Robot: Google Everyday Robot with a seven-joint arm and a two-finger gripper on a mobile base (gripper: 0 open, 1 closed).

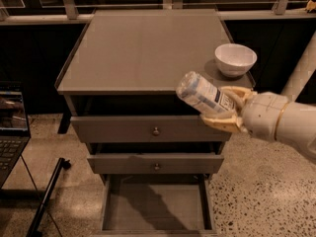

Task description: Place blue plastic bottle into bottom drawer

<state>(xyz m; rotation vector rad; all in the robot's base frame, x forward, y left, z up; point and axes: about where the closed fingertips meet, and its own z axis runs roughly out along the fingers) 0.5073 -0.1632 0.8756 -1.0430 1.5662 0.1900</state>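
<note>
The blue plastic bottle (201,93) is clear with a white-and-pale-blue label. It lies tilted, one end up-left, in front of the cabinet's right front corner. My gripper (228,106) comes in from the right and is shut on the bottle, with tan fingers (221,121) above and below its right end. The bottom drawer (156,206) is pulled open below, its floor bare. The bottle hangs above and to the right of the drawer, level with the top drawer.
A white bowl (235,59) stands on the cabinet top (143,48) near its right edge. Two knobbed drawers (155,131) sit slightly open above the bottom one. A laptop (11,127) is at far left, a dark pole (47,196) leans on the floor.
</note>
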